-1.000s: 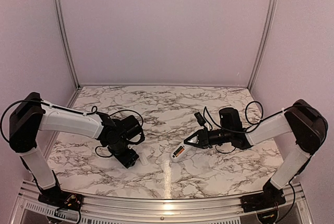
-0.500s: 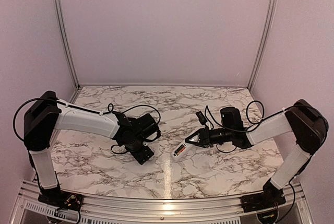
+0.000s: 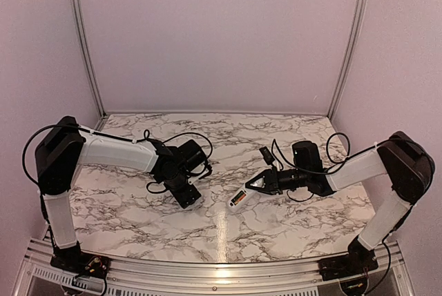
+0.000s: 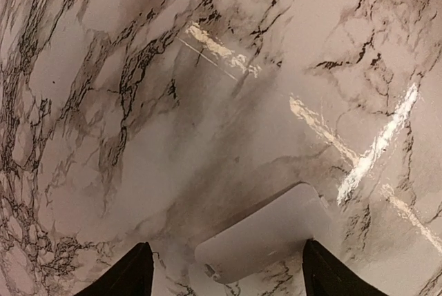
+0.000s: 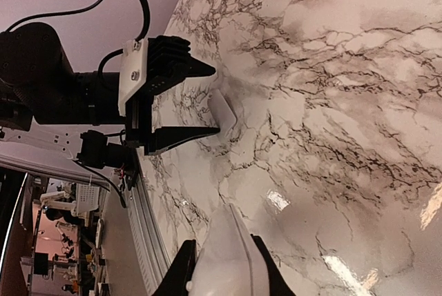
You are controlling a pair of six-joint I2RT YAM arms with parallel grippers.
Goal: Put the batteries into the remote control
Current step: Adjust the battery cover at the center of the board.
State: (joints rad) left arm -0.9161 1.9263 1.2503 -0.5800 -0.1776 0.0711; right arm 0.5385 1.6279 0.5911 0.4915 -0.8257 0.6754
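My right gripper [image 3: 253, 187] is shut on one end of the white remote control [image 3: 238, 199], which is tilted over the table's middle. An orange-red patch, the batteries [image 3: 236, 201], shows in its body. In the right wrist view the remote [image 5: 228, 261] sits between my fingers [image 5: 181, 268], seen edge-on, and the batteries are hidden. My left gripper [image 3: 186, 198] is open and low over the table. In the left wrist view the gripper [image 4: 224, 268] has a flat plain white cover plate [image 4: 266, 234] lying on the marble between its spread fingers.
The marble table [image 3: 228, 137] is enclosed by plain walls with metal posts at the back corners. A metal rail runs along the near edge [image 3: 221, 272]. In the right wrist view the left gripper [image 5: 197, 103] and cover plate [image 5: 222, 110] are straight ahead of the remote.
My left arm has swung right and a little away from the near edge, bringing its gripper closer to the remote. The right arm and remote have barely moved.
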